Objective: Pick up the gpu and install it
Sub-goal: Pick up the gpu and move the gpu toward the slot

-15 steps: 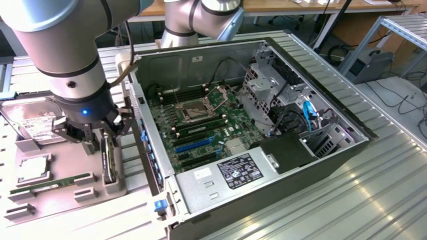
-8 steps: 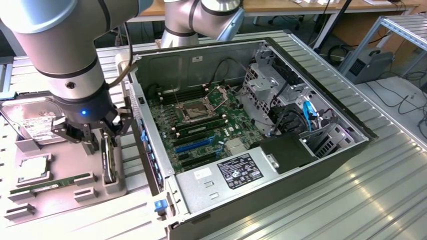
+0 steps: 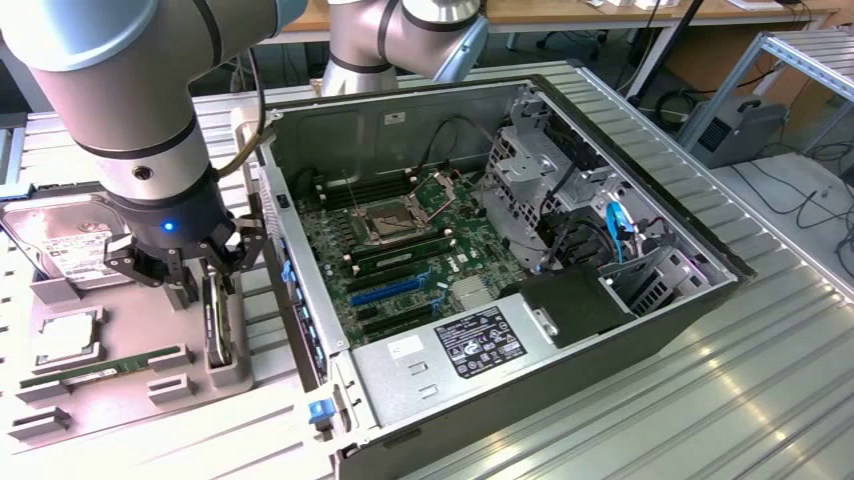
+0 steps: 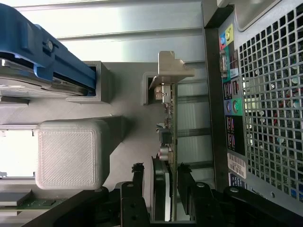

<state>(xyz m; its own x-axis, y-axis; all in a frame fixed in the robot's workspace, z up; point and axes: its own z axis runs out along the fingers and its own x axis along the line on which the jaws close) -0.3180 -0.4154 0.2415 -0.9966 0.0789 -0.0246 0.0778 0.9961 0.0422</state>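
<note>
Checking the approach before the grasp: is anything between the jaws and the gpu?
Nothing visible stands between them. The gripper has its jaws open on either side of the gpu, which stands on edge in its grey holder beside the open computer case.

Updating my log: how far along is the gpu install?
Done: the gripper straddles the gpu, jaws open. In hand: nothing; the card stands in its grey tray slot. Left: gripping, lifting and installing; the blue motherboard slot is bare.
</note>
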